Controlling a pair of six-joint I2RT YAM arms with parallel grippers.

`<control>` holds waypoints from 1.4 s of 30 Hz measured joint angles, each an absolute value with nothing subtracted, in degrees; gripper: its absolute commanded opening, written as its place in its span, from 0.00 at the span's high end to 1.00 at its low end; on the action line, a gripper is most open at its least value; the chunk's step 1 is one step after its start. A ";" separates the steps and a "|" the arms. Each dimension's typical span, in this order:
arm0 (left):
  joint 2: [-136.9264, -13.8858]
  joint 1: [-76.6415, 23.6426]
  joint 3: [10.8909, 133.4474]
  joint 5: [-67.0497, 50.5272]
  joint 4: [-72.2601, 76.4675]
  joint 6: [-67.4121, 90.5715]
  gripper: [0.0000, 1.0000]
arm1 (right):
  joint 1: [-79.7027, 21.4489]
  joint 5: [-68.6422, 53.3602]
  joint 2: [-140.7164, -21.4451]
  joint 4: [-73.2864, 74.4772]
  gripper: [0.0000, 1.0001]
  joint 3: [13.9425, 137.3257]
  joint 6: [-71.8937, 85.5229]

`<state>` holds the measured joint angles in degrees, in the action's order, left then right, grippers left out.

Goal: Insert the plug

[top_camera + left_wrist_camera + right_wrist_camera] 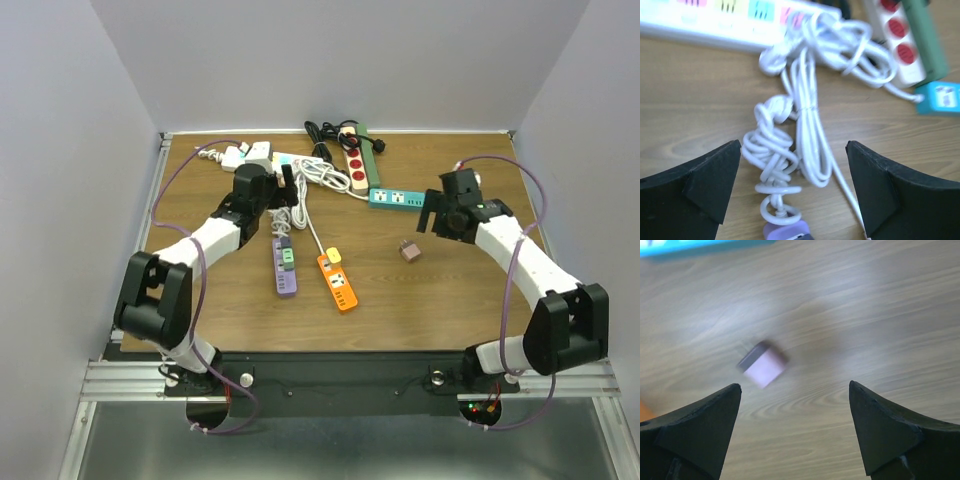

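Brown wood-grain table (440,290), seen from above, with two white-and-black arms reaching in from its near edge. The left gripper (293,195) hangs over a bundle of coiled white cord (810,130), its jaws spread wide and holding nothing. The right gripper (795,387) is also wide apart and empty, above bare wood. A purple power strip (285,266) and an orange power strip (338,283) lie near the table's centre. A teal power strip (398,198) and a white strip with red sockets (352,165) lie farther back. The small pinkish cube-shaped plug (408,251) rests on the table between the orange strip and the right gripper, touching neither. In the right wrist view the plug (763,364) appears blurred, left of centre.
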<state>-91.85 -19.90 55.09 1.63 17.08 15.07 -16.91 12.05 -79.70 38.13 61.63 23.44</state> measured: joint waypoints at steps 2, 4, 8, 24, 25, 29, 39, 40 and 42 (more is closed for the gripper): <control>-88.07 -21.63 55.37 2.66 18.09 13.47 0.01 | -13.43 11.53 -78.70 37.65 0.07 61.23 23.31; -85.86 -24.51 56.12 3.16 19.11 11.79 0.01 | -11.20 10.37 -78.28 36.93 0.07 61.21 23.27; -86.15 -34.79 59.22 2.09 22.13 6.57 0.01 | -8.62 7.33 -78.11 35.55 0.07 61.21 23.27; -120.05 -48.16 81.62 -3.62 18.50 6.33 0.05 | -5.96 0.67 -71.07 34.83 0.07 61.43 23.35; -121.34 -48.07 83.09 -2.59 17.74 6.55 0.05 | -5.96 0.30 -70.57 34.81 0.07 61.43 23.35; -124.22 -47.88 87.37 0.64 15.29 7.62 0.05 | -5.96 -0.86 -69.43 34.37 0.07 61.36 23.35; -127.70 -48.12 91.42 3.79 10.79 8.86 0.05 | -5.96 -2.22 -69.32 34.24 0.07 59.79 23.29; -128.33 -48.34 91.83 4.14 10.11 8.88 0.05 | -5.96 -2.22 -69.32 34.22 0.07 59.77 23.29; -129.01 -48.93 92.05 4.67 8.97 8.86 0.05 | -5.96 -2.22 -69.32 34.17 0.07 59.75 23.27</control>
